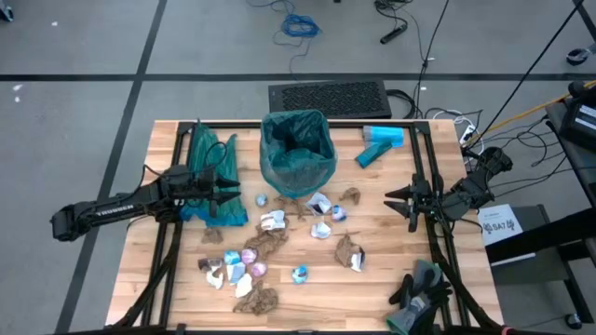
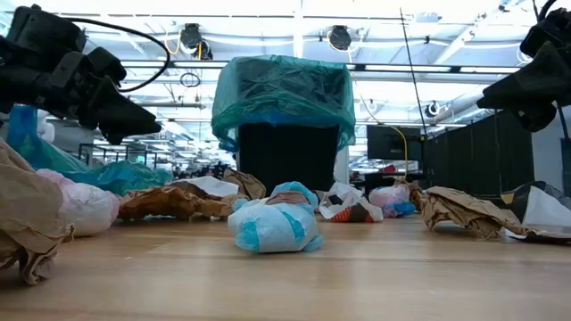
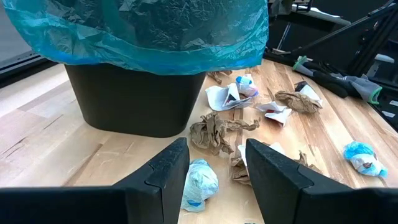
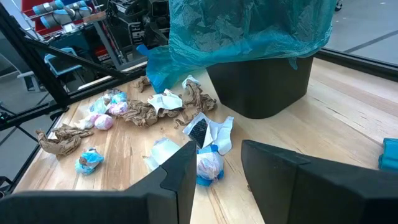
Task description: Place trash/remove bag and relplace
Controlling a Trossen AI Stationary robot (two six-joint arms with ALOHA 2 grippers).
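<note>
A black bin (image 1: 298, 154) lined with a teal bag (image 2: 284, 89) stands on the table's far middle. Crumpled brown paper and white, blue and purple wrapper scraps, the trash (image 1: 270, 244), lie on the wood in front of it; in the low view a crumpled brown paper at the left edge lies nearest. My left gripper (image 1: 233, 194) hovers open above the table left of the bin, pointing at the trash (image 3: 205, 134). My right gripper (image 1: 396, 199) hovers open to the right, fingers toward the scraps (image 4: 208, 140). Neither has anything between its fingers.
A heap of teal bags (image 1: 209, 163) lies under and beside the left arm. A solid light-blue pack (image 1: 382, 144) lies right of the bin. Dark gloves (image 1: 419, 290) lie at the near right corner. Black frame rails (image 1: 428, 177) run along both table sides.
</note>
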